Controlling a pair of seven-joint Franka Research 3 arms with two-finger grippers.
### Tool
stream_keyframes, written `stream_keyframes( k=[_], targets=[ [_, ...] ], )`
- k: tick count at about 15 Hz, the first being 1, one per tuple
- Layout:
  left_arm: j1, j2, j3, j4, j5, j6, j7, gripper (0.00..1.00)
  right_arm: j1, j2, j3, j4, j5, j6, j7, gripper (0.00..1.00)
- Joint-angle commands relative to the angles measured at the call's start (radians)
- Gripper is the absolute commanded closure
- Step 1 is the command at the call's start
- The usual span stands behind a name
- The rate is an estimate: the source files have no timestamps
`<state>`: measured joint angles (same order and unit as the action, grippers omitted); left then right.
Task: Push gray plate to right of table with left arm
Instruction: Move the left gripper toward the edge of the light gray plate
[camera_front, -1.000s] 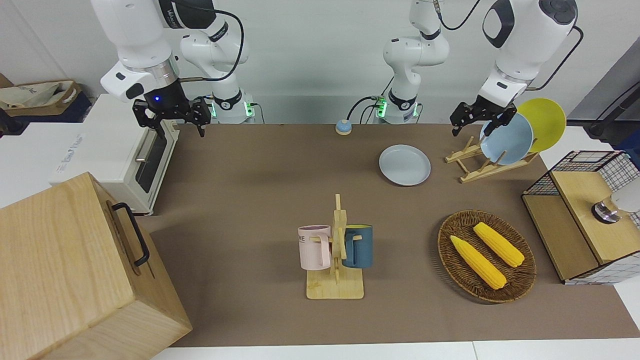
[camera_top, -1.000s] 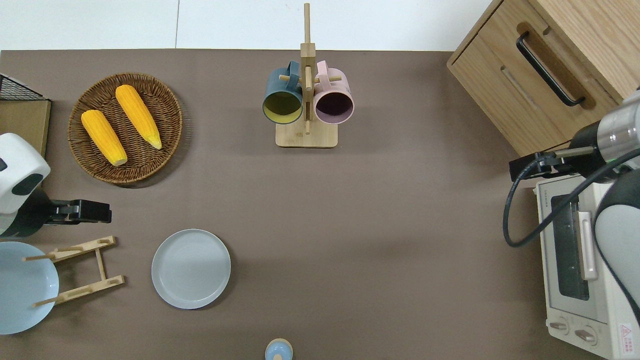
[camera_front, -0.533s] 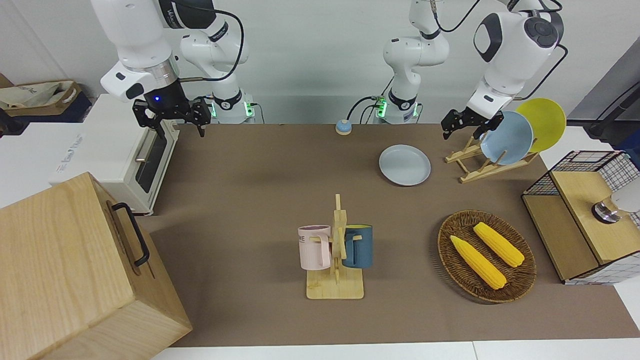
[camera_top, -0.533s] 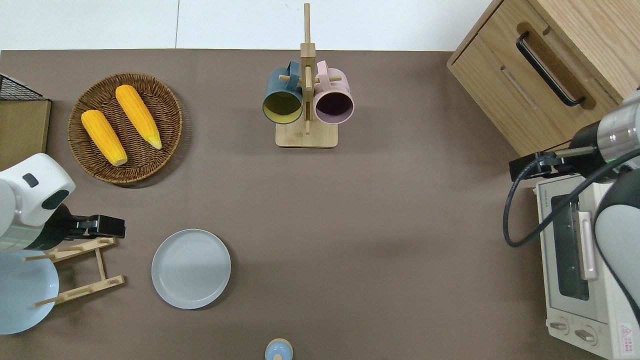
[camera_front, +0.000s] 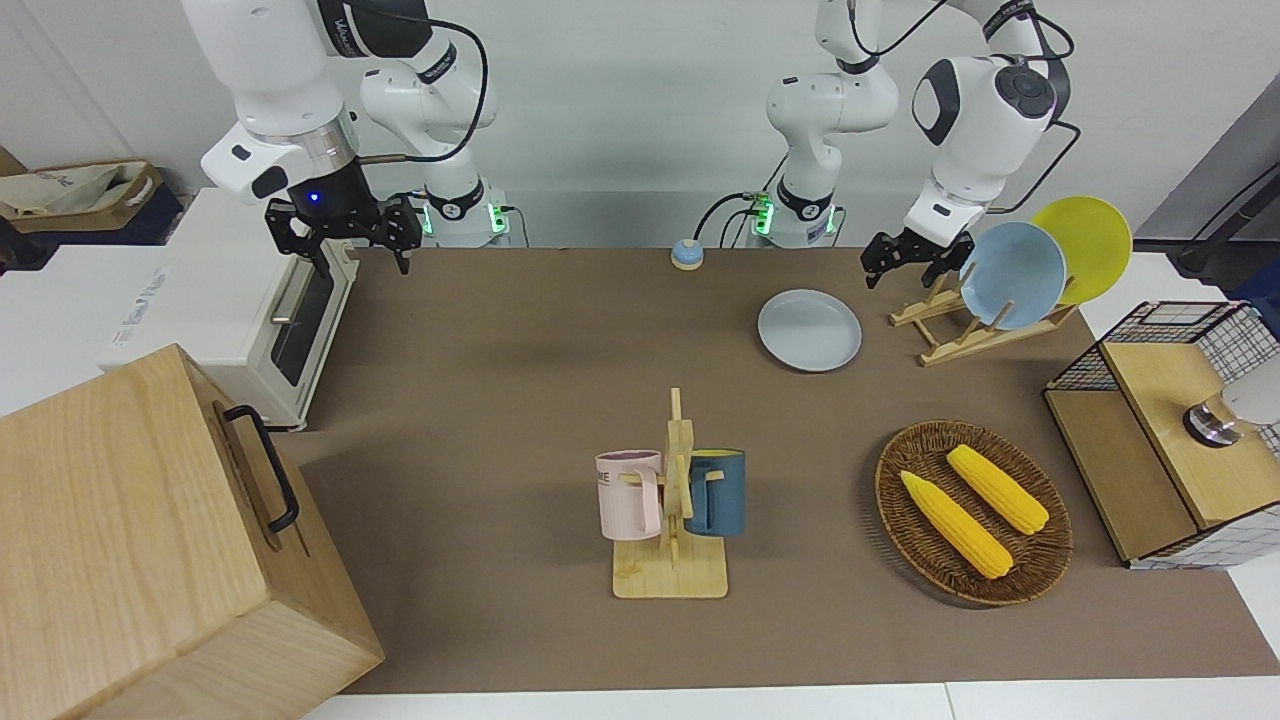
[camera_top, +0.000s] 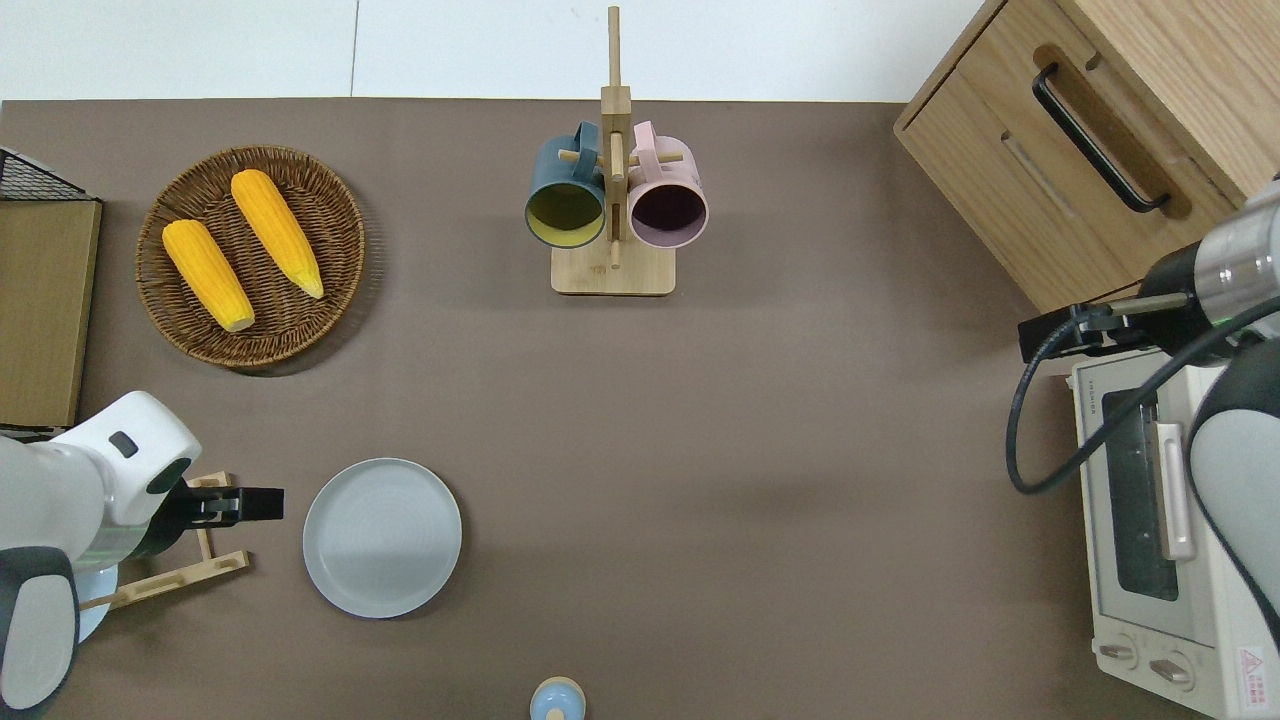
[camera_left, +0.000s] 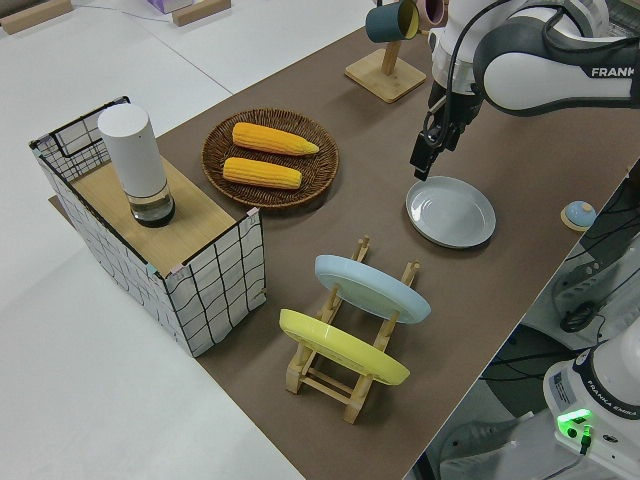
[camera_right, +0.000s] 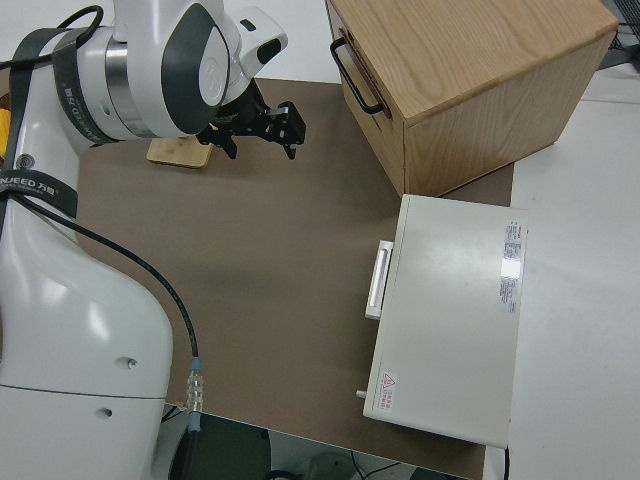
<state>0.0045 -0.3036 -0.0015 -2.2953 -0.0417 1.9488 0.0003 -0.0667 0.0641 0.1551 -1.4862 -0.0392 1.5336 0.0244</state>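
The left gripper (camera_top: 262, 503) hangs just beside the gray plate (camera_top: 382, 537), toward the left arm's desk edge; its fingers are open. The right arm is parked.

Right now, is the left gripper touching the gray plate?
Apart. The overhead view shows bare table between the left gripper and the gray plate's rim, and the left side view shows the gripper above the table, short of the plate.
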Motion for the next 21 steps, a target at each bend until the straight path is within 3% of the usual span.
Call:
stream_keyframes(
  k=[1, 6, 11, 17, 21],
  targets=[
    [-0.012, -0.078, 0.003, -0.118, -0.003, 0.085, -0.033, 0.01, -0.001, -0.006, 0.0, 0.001, 0.007, -0.01, 0.005, 0.017],
    [-0.012, -0.091, -0.003, -0.2, -0.003, 0.163, -0.033, 0.01, -0.001, -0.006, 0.0, 0.001, 0.007, -0.01, 0.003, 0.017],
    [-0.014, -0.088, -0.005, -0.318, -0.003, 0.324, -0.033, 0.01, -0.001, -0.006, 0.0, 0.001, 0.007, -0.01, 0.003, 0.017],
    [-0.014, -0.065, -0.005, -0.407, -0.003, 0.481, -0.034, 0.01, -0.001, -0.006, 0.0, 0.001, 0.007, -0.01, 0.003, 0.017],
    [-0.029, -0.014, -0.005, -0.464, -0.004, 0.622, -0.034, 0.01, -0.001, -0.006, 0.0, 0.001, 0.007, -0.01, 0.003, 0.017]
  ],
)
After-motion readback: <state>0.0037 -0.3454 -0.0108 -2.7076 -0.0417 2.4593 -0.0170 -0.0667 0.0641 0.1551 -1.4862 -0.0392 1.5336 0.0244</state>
